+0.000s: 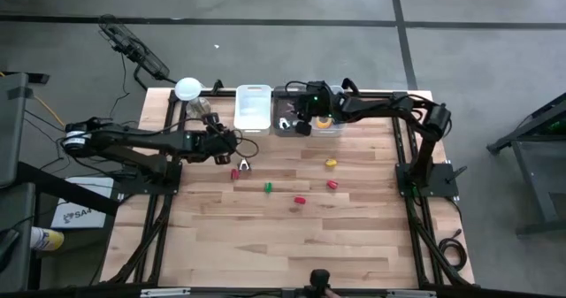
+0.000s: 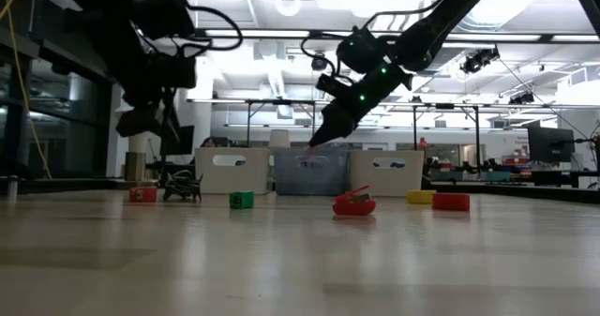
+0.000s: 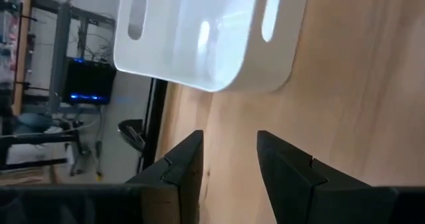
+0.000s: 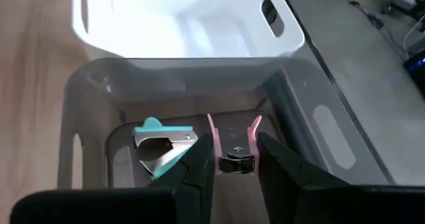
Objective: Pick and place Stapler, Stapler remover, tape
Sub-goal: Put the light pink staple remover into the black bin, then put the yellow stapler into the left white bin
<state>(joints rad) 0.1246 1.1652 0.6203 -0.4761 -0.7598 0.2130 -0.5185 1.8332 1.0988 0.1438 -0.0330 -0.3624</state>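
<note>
Over the grey bin: right hand (image 4: 236, 147) is closed on a pink staple remover (image 4: 234, 160), one finger on each side of it, held at about the height of the grey bin's rim.
Already in that bin: a teal staple remover (image 4: 163, 144) lying on the bottom, just beside the pink one.
Bins: three in a row along the far edge of the worktop (image 1: 265, 245). The white bin (image 1: 253, 106) is on the left, the grey one is in the middle, and the clear bin (image 1: 334, 128) is on the right.
Clear bin contents: something yellowish (image 1: 324, 121) sits in there. Might be a tape roll, but I honestly can't tell from above.
Left hand: left hand (image 3: 229, 147) is up off the wood in front of the white bin, fingers apart with nothing between them, so open and empty.
Near the left hand: a dark staple remover (image 1: 244, 165) on the worktop, with a red block (image 1: 235, 173) right next to it.
Mid-worktop stuff: a green block (image 1: 268, 187), and a red item that looks like a small stapler (image 2: 354, 203), sitting loose and well away from both hands.
Further right: a yellow piece (image 1: 331, 164) and another red piece (image 1: 332, 184), both lying on the wood near each other.
</note>
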